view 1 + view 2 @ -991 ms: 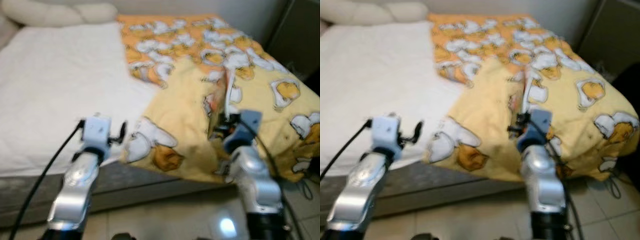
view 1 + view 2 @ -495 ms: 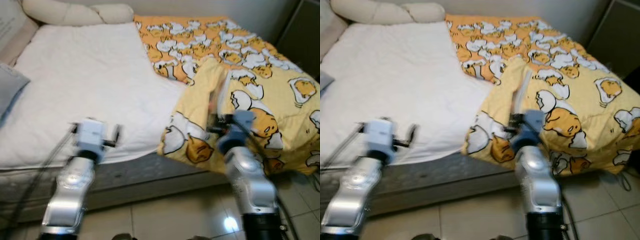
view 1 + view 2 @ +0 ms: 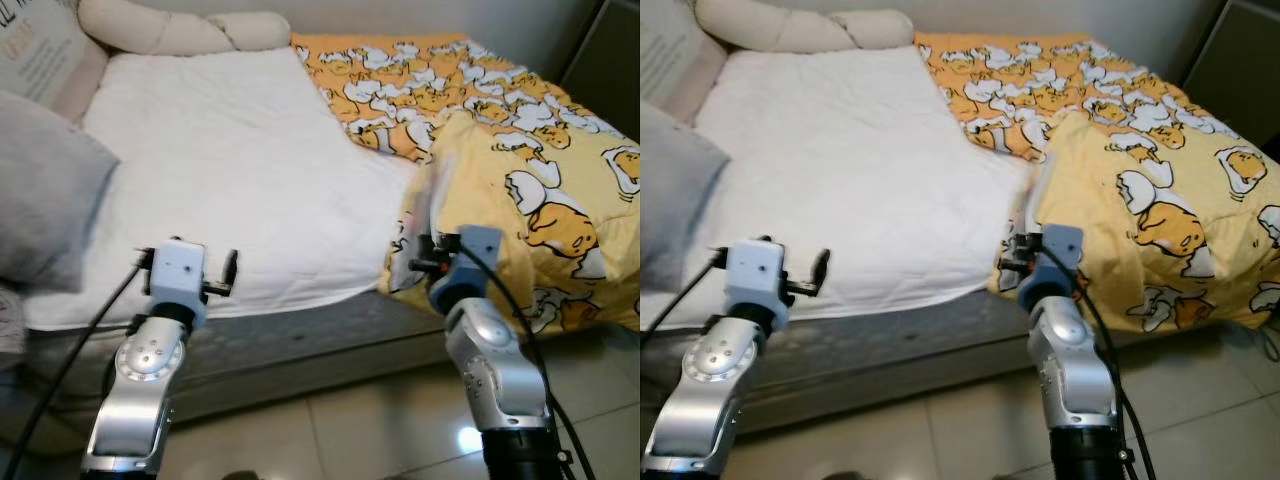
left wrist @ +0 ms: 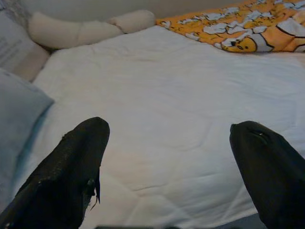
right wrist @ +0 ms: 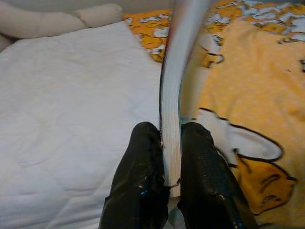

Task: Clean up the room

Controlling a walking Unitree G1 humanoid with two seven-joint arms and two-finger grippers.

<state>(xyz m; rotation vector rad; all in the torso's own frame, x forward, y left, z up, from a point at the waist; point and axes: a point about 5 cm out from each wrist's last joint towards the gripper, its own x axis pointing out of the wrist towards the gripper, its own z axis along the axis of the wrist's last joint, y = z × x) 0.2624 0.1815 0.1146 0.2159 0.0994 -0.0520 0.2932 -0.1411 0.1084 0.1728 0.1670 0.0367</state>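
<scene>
A bed with a white sheet [image 3: 240, 170] lies before me, its right half covered by a rumpled yellow and orange blanket [image 3: 520, 150] printed with cartoon eggs. My right gripper [image 5: 170, 131] is shut on a thin flat book [image 5: 178, 71], held edge-on and upright at the bed's near edge where sheet and blanket meet. From the head camera the same gripper [image 3: 430, 262] sits just below the blanket's corner. My left gripper [image 4: 171, 138] is open with nothing between its fingers, level with the mattress edge and pointing over the white sheet.
A grey pillow [image 3: 45, 190] lies at the bed's left side. A cream bolster [image 3: 180, 28] and a printed cushion [image 3: 40, 50] lie at the head. A dark cabinet [image 3: 610, 50] stands at the far right. Glossy tiled floor [image 3: 350, 430] lies under my arms.
The whole view has swung left: the blanket now sits further right and the grey pillow has come into view. Both grippers keep their pose, the right still holding the book.
</scene>
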